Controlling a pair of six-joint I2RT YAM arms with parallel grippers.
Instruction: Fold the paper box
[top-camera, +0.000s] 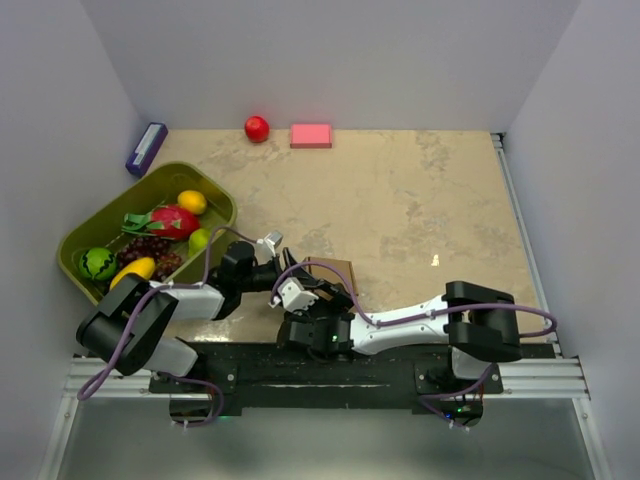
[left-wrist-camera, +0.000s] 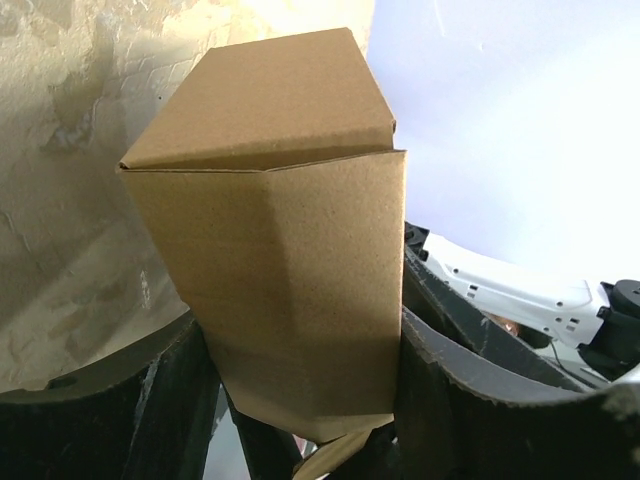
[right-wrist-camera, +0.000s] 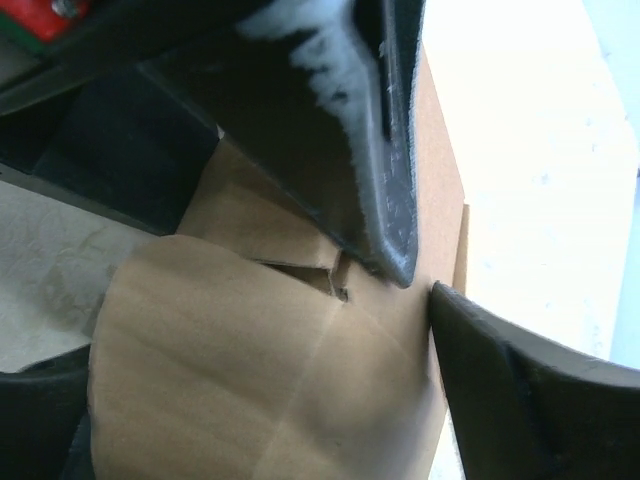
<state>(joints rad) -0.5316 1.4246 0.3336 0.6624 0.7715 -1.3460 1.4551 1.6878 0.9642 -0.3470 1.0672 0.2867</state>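
Observation:
The paper box is a plain brown carton, standing up between the fingers of my left gripper, which is shut on its lower sides. From above, the paper box shows at the near middle of the table, with the left gripper at its left. My right gripper comes in from the near side. In the right wrist view a rounded flap of the paper box lies between the wide-spread fingers of the right gripper; the right finger touches the cardboard's edge. The left arm's finger crosses the top.
An olive tray of fruit sits at the left. A purple box, a red ball and a pink block lie along the far wall. White walls close in three sides.

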